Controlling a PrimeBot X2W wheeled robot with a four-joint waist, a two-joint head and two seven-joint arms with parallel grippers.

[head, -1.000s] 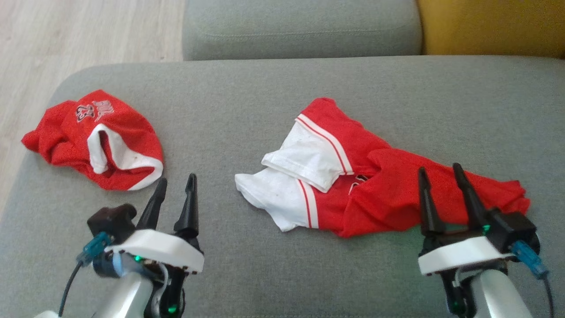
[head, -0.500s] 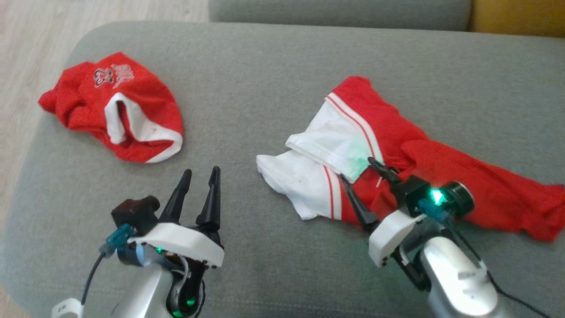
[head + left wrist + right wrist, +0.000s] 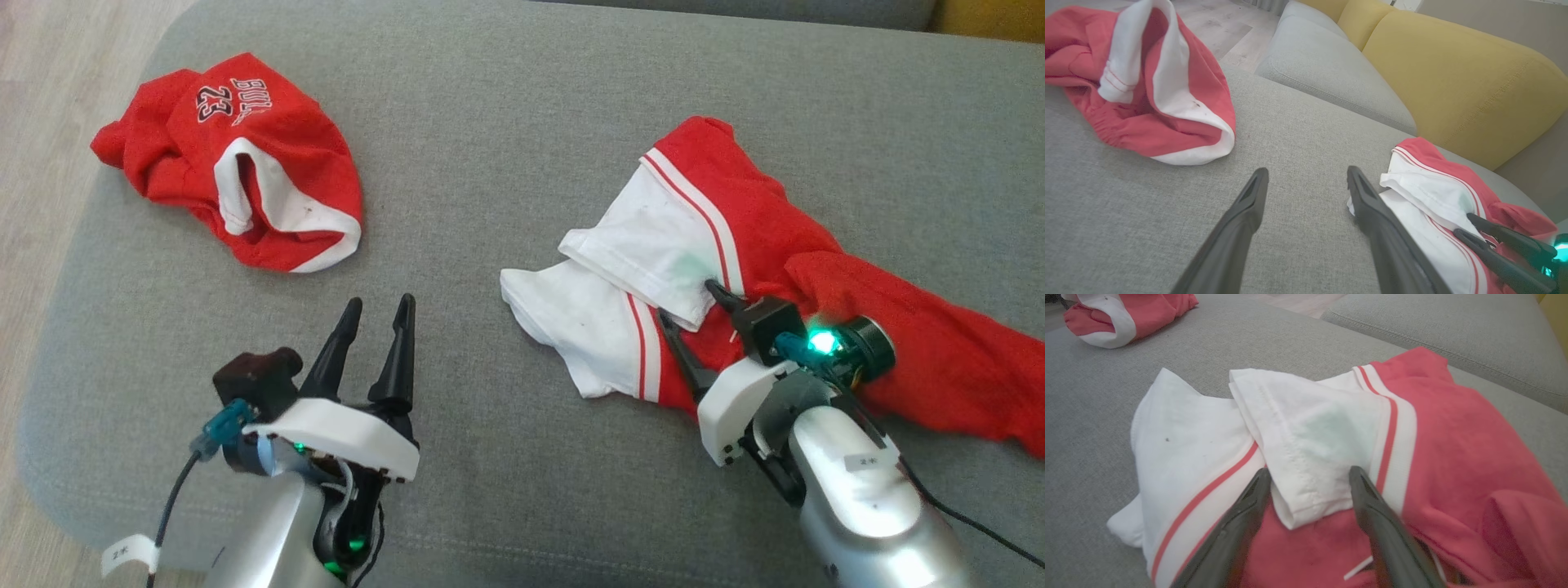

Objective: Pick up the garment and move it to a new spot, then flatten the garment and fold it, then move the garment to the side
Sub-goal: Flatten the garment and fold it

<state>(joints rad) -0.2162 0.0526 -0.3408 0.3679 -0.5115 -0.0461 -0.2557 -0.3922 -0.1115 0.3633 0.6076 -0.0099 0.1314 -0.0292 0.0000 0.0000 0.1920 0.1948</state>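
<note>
A crumpled red-and-white T-shirt (image 3: 759, 220) lies on the right half of a wide grey sofa cushion (image 3: 506, 147). Its two white sleeves point towards the middle of the seat, and its red body trails off to the right. One sleeve (image 3: 1306, 428) is folded over the other, and each has a red stripe near its seam.

The right gripper (image 3: 687, 304) is low over the shirt with its claw spread wide and nothing clamped in it. In the right wrist view, the two dark fingers of the right gripper (image 3: 1309, 473) stand on either side of the lower corner of the upper sleeve, above the red cloth. Whether the tips press on the fabric cannot be told. A green lamp (image 3: 820, 341) glows on that wrist, and a faint green tint falls on the white sleeve.

The left gripper (image 3: 380, 304) hovers above bare cushion, well apart from the shirt, its claw also fully open and empty. In the left wrist view its fingers (image 3: 1249, 204) point between the two garments.

A pair of bunched red shorts (image 3: 277, 155), with white trim and "23" printed on them, sits at the far left of the cushion near its edge. Beyond that edge is pale wooden floor (image 3: 49, 49). A yellow backrest (image 3: 1453, 73) and another grey cushion (image 3: 1323, 69) stand behind the seat.
</note>
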